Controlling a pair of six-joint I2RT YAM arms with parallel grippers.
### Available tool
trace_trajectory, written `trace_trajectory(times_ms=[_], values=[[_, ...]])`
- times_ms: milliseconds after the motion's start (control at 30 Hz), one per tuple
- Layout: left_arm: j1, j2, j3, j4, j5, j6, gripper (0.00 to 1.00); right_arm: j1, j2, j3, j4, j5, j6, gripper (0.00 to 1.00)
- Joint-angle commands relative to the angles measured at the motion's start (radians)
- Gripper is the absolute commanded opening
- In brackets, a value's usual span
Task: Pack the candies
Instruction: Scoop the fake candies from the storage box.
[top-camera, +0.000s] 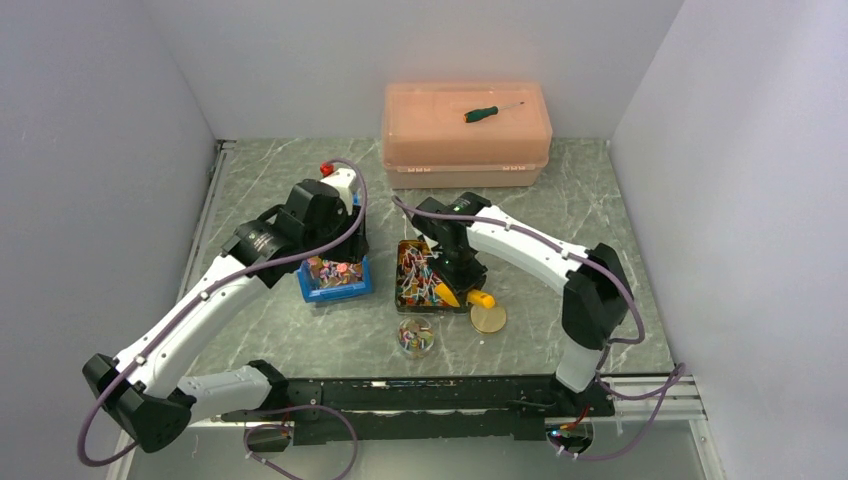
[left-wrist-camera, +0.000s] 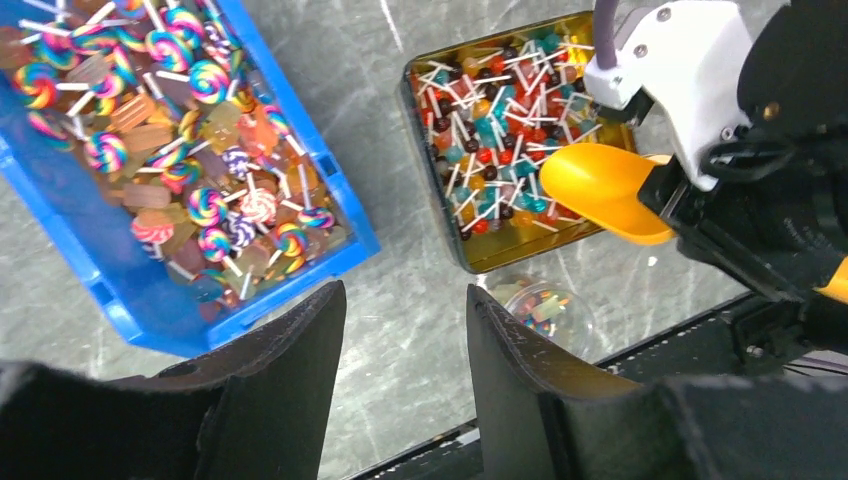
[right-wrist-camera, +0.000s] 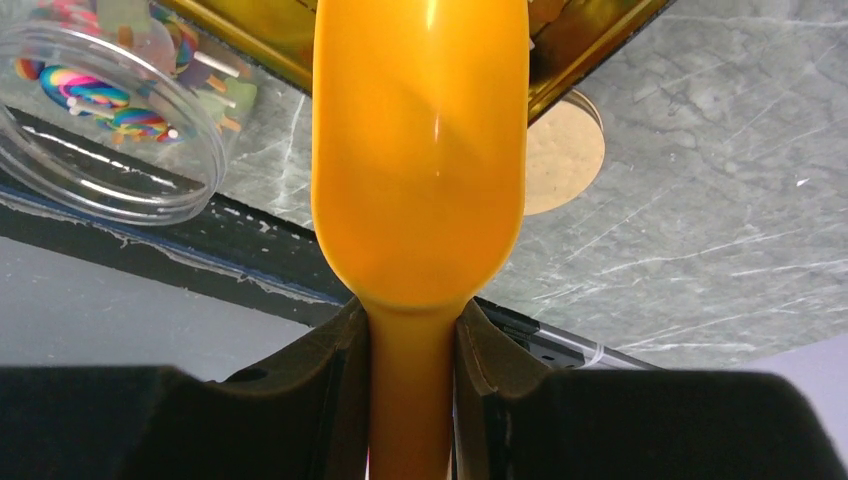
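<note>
Candies (top-camera: 335, 271), small and many-coloured, fill a blue plastic bin (top-camera: 335, 295). More fill a gold metal tin (top-camera: 401, 285) just to its right, and a few lie in a round clear plastic tub (top-camera: 404, 346) nearer the arm bases, all on the grey marble desk (top-camera: 300, 340).

Left wrist view: the left claw (left-wrist-camera: 405, 300) hangs above bare desk between bin and tin, fingers apart, gripping nothing.

Right wrist view: the right claw (right-wrist-camera: 410, 320) is clamped on the handle of an orange plastic scoop (right-wrist-camera: 420, 150). The scoop's bowl reaches over the tin's edge, with the tub near it.
</note>
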Motion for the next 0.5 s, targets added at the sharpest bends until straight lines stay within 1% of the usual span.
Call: trace_trajectory(times_ms=[0,267,467], values=[[-0.003,-0.053,-0.053,0.034,-0.096,0.059,0.54,-0.013,0.048,0.059,-0.039,0.0,-0.021,0.0],[-0.003,-0.104,-0.122,0.066,-0.125,0.085,0.55,-0.027,0.145,0.122,-0.034,0.0,-0.032,0.0],[-0.003,-0.101,-0.154,0.079,-0.104,0.083,0.54,-0.037,0.21,0.177,-0.015,0.003,-0.036,0.0]])
